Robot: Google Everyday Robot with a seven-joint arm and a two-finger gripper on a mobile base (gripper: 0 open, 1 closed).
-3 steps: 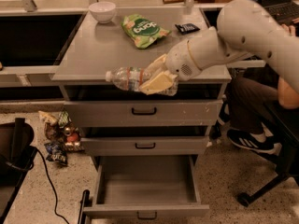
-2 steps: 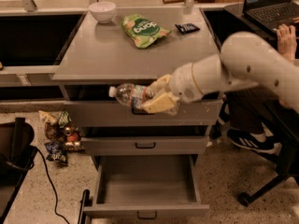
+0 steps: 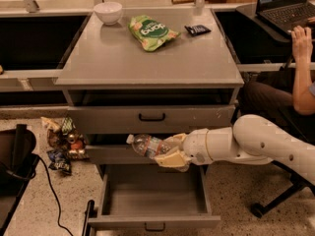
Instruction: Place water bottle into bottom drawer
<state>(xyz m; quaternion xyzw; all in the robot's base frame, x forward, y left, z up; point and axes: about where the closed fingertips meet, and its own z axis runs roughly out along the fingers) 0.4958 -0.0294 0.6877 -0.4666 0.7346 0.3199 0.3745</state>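
1. Gripper (image 3: 168,151), at the end of your white arm (image 3: 256,144) reaching in from the right, hangs in front of the cabinet at middle height. Its tan fingers (image 3: 171,160) are pinched on the base end of the water bottle (image 3: 145,144).
2. Your grey cabinet (image 3: 147,63) fills the centre. All the work happens at its front face, below the top.
3. Your bottom drawer (image 3: 152,222) stands pulled out, its cavity straight below the gripper and a little toward the camera. The move turns on this: the way in is down, and I judge a short drop will do it. Nothing shows inside the drawer.
4. Mind the middle drawer (image 3: 110,154). Its front sits just behind the bottle, and I cannot tell whether they touch. To my eye it is the only thing near enough to catch on.
5. Your bottle lies nearly level, cap to the left and slightly raised. Its long axis runs along the drawer's width, which looks wider than the bottle, so it should go in lying as held.
6. Up top, the green snack bag (image 3: 150,32), white bowl (image 3: 108,11) and black packet (image 3: 198,29) sit well apart from your path.
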